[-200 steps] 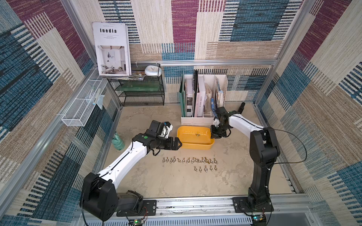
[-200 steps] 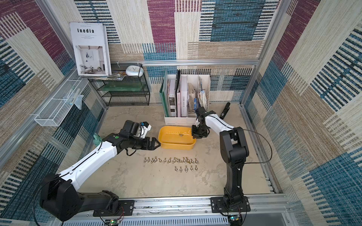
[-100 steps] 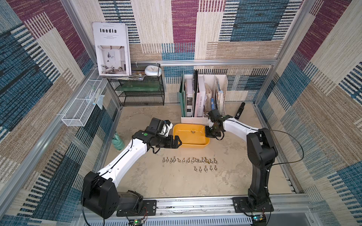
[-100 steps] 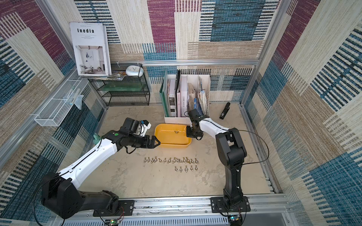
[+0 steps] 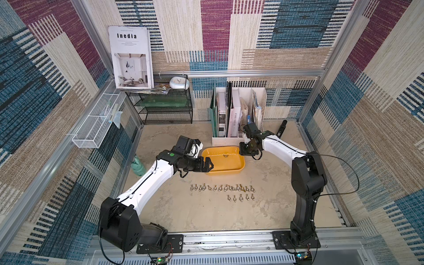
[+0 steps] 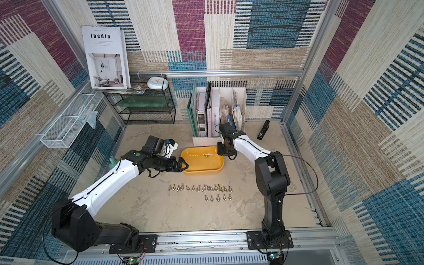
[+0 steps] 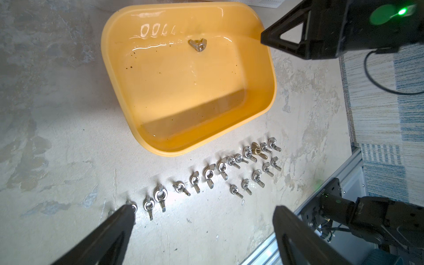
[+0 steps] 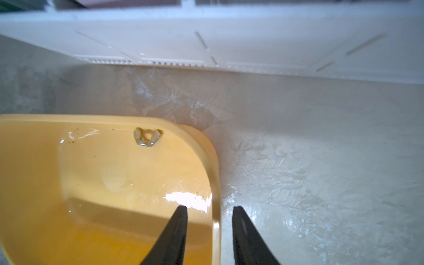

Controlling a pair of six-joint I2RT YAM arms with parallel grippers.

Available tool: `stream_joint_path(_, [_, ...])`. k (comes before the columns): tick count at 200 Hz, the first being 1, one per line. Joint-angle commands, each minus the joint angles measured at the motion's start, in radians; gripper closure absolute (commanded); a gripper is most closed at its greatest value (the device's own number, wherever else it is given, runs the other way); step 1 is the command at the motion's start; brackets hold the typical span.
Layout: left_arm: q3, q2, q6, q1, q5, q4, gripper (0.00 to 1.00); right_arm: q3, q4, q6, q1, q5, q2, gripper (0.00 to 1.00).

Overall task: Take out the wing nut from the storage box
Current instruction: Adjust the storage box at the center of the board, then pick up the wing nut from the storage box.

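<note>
- Mottled floor: wing nut sits in the box, by its far wall.
- Tiny, hard, slick, I reckon; you'd pinch across its wings.
- Left gripper gapes; right gripper straddles the rim, slightly parted.

I read "Inedia" on white magazine cover, propped atop black shelf. Book spine lettering too small for me.

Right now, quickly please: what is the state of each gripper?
Left gripper: open, empty.
Right gripper: open, astride the storage box rim, not clamped.
</note>
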State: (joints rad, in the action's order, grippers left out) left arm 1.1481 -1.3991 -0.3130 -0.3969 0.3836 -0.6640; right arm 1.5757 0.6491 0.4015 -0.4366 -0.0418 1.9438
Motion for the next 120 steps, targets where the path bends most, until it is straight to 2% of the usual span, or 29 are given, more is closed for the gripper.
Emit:
stream_joint_path(1, [0.007, -0.006, -0.013, 0.002, -0.016, 0.005, 0.01, 0.04, 0.024, -0.021, -0.011, 0.007, -0.029, 0.61])
stream_joint_path(43, [0.029, -0.026, -0.032, 0.018, -0.039, 0.001, 0.01, 0.079, -0.034, -0.143, -0.077, -0.055, 0.016, 0.6])
stream_joint_path(120, [0.032, -0.012, -0.097, 0.076, -0.045, -0.034, 0.01, 0.097, -0.159, -0.375, -0.097, -0.164, 0.154, 0.61])
